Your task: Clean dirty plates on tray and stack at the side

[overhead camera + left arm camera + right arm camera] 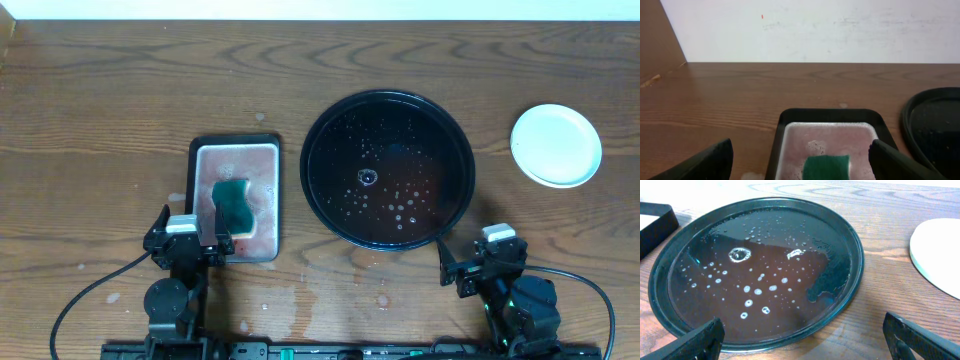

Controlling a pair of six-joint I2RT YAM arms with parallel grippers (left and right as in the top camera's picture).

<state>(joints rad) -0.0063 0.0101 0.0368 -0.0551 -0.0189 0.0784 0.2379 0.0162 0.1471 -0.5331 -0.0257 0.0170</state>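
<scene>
Overhead view, near edge first: the left hand (pixel 196 228) and right hand (pixel 480 258) are both spread and empty. Just beyond the left one, a green sponge (pixel 232 200) lies in a small rectangular black-rimmed tray (pixel 193 180) of pinkish suds. Mid-surface, the large round glossy black tray (pixel 306 170) carries only droplets. Toward the right edge sit the pale round plates (pixel 556 145), the top one clean; I cannot tell their number. The task looks finished, or nearly.
</scene>
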